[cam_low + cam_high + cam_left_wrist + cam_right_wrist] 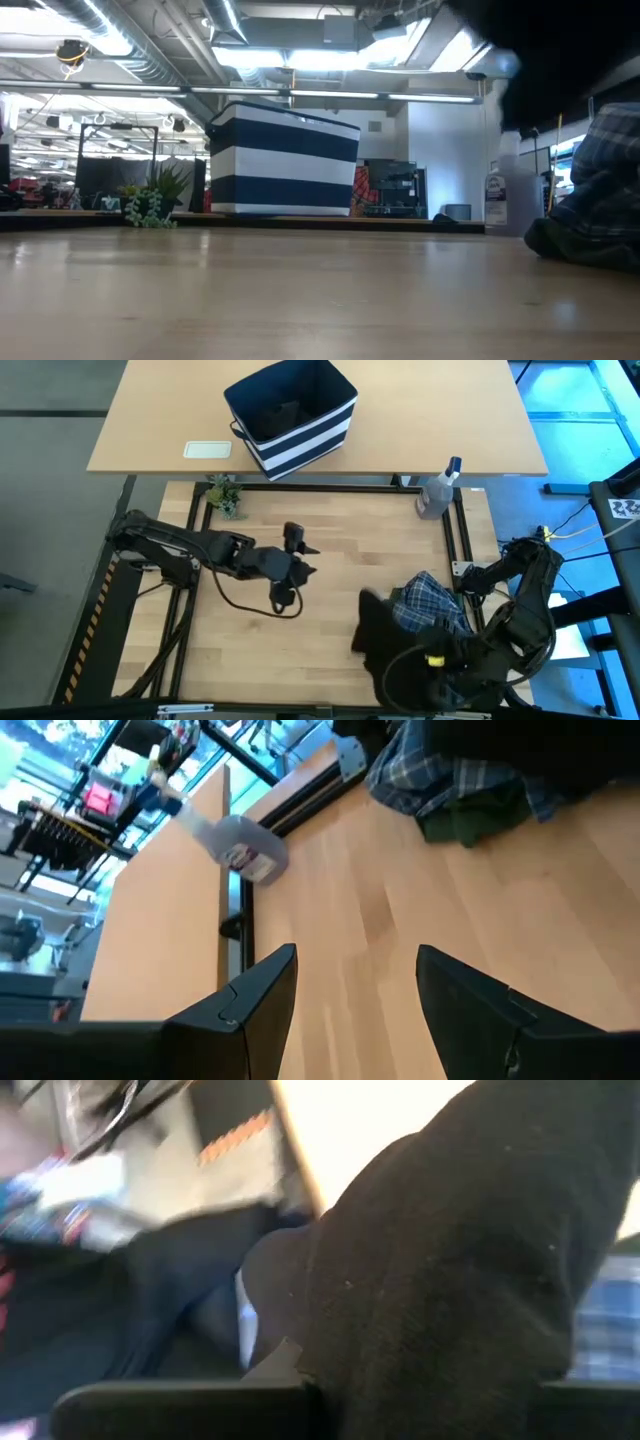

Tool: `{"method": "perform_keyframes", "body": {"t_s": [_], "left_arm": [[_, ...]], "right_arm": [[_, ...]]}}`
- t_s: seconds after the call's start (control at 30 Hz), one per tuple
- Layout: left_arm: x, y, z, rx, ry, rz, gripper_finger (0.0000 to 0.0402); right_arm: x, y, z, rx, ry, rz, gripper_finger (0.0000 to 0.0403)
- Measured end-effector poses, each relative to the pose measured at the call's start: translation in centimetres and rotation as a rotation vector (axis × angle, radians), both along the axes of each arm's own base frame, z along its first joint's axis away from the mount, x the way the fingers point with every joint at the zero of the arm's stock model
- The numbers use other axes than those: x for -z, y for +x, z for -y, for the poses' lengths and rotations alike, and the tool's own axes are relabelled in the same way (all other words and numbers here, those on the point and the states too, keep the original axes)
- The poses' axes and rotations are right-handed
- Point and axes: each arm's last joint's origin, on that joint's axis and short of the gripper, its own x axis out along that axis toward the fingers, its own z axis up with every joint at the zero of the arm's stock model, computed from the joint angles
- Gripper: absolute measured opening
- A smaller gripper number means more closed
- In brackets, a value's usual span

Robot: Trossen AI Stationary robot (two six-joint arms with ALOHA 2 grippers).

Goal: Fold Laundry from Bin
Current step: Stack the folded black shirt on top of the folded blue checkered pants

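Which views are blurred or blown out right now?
Right wrist view: black garment fills the frame, soft, with a blown-out white patch behind it. Low view: plaid shirt out of focus at the edge, ceiling lights glaring. High view: sharp, even light on the bin.

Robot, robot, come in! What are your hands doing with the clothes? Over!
Left gripper open, empty, mid-table. Right gripper shut on black garment, near edge. Plaid shirt heaped beside it. Bin on far table. Nothing in the way.

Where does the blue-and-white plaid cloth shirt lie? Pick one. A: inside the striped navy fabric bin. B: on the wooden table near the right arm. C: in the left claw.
B: the blue-and-white plaid cloth shirt lies heaped on the wooden table beside the right arm.
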Motion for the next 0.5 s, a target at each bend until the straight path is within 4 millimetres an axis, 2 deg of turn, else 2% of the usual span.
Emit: {"method": "perform_keyframes", "body": {"t_s": [0.17,0.37,0.5], "left_arm": [[0.9,-1.8,-1.1,-0.049,-0.034,0.020,0.0199],[3.1,-2.5,-1.4,-0.055,-0.038,0.023,0.0199],[3.8,-2.4,-1.8,-0.065,-0.035,0.011,0.0199]], "right_arm": [[0.0,-0.5,-0.5,-0.102,0.132,-0.159,0.0041],[0.9,-2.2,0.8,0.027,0.186,-0.585,0.0041],[1.3,-1.7,1.0,-0.002,0.222,-0.653,0.0041]]}}
